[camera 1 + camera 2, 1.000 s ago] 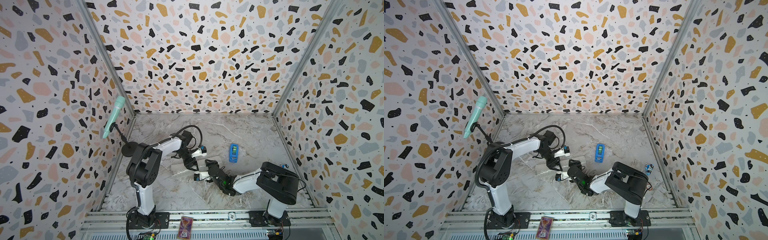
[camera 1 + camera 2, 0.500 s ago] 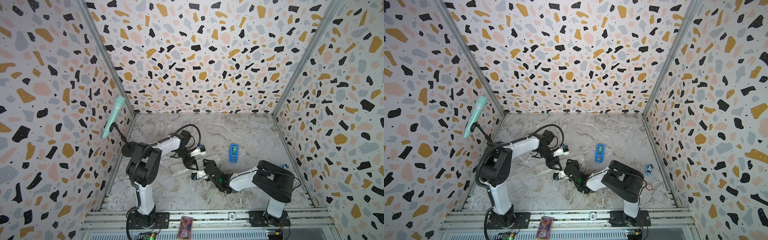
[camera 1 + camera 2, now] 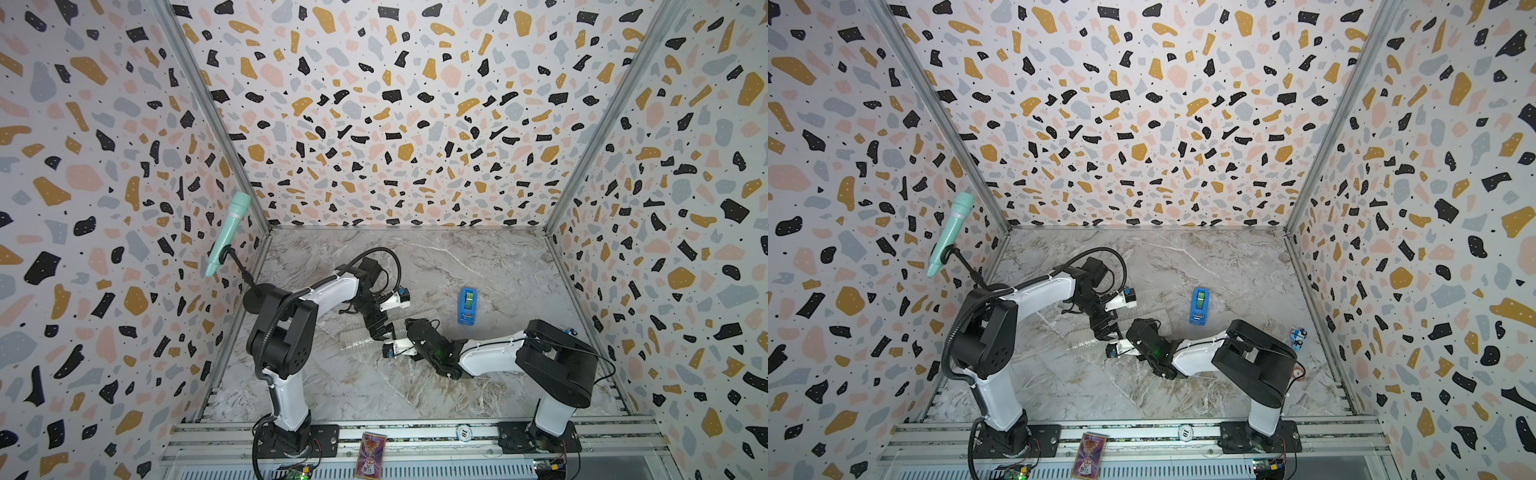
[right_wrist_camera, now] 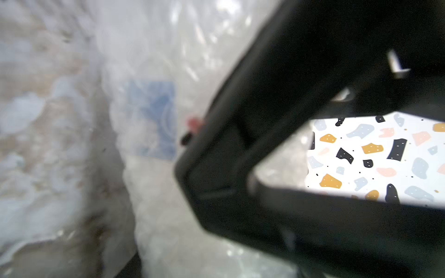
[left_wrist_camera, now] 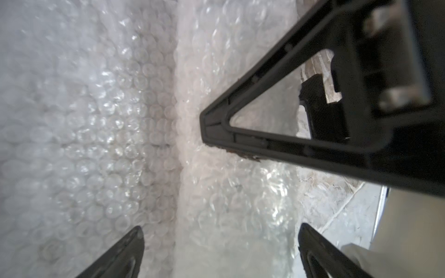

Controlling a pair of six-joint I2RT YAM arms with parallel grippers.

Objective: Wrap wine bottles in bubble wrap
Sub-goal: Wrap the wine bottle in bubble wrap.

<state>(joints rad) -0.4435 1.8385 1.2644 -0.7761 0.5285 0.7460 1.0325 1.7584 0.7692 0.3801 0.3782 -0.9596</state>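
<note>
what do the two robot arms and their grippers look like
Both arms: white shells between bulky black joints. A thick black cable loops beside the left arm; thin wires hang by the right arm shoulder. Each wrist carries a white camera with a blue end. Gripper fingers are black open triangular frames.

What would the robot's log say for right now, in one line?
left gripper open, astride rolled wrap | right gripper on wrap, grip unclear | bottle inside wrap | tape dispenser apart

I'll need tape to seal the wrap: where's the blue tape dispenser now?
In both top views the blue tape dispenser sits on the marble table, right of centre, just right of the bubble wrap.
</note>
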